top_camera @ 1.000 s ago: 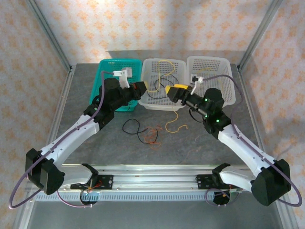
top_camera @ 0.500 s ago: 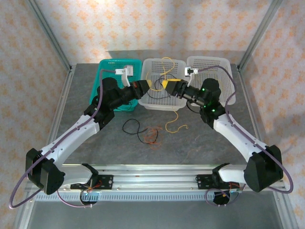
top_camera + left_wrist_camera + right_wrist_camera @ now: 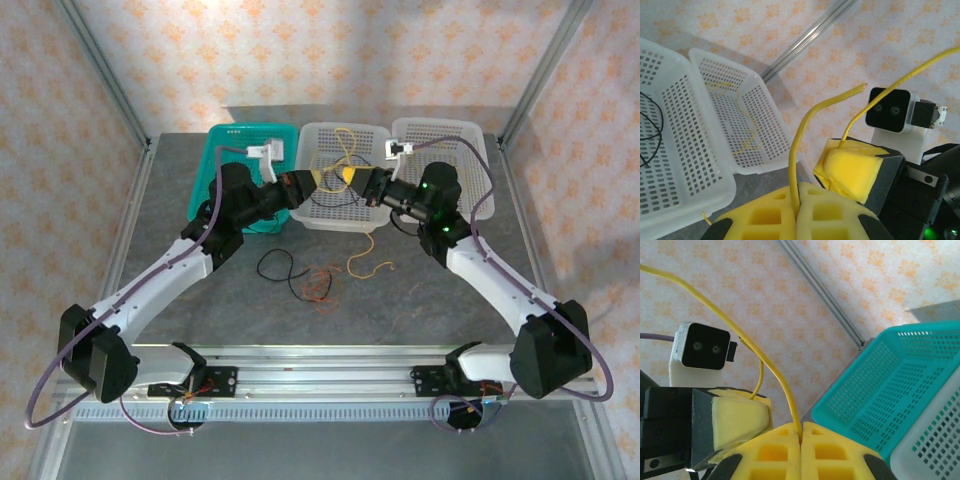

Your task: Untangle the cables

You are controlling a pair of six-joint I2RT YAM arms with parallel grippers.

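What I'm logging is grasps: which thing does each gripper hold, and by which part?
Each is shut on yellow cable: the left gripper close to a free end, the right gripper partway along a longer strand. Whether it is one cable is unclear.

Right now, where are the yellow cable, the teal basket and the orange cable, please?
yellow cable [image 3: 772,371]: right wrist view, on its rising strand.
teal basket [image 3: 880,370]: right wrist view, on its mesh wall.
orange cable [image 3: 318,284]: top external view, middle of its tangle.

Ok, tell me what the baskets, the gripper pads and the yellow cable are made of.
The teal basket and white baskets: moulded plastic, slightly glossy, perforated grid walls. The pads: likely soft yellow foam or rubber, matte, with moulded pockets. The yellow cable: probably plastic-sheathed wire, smooth; holds a springy curve.
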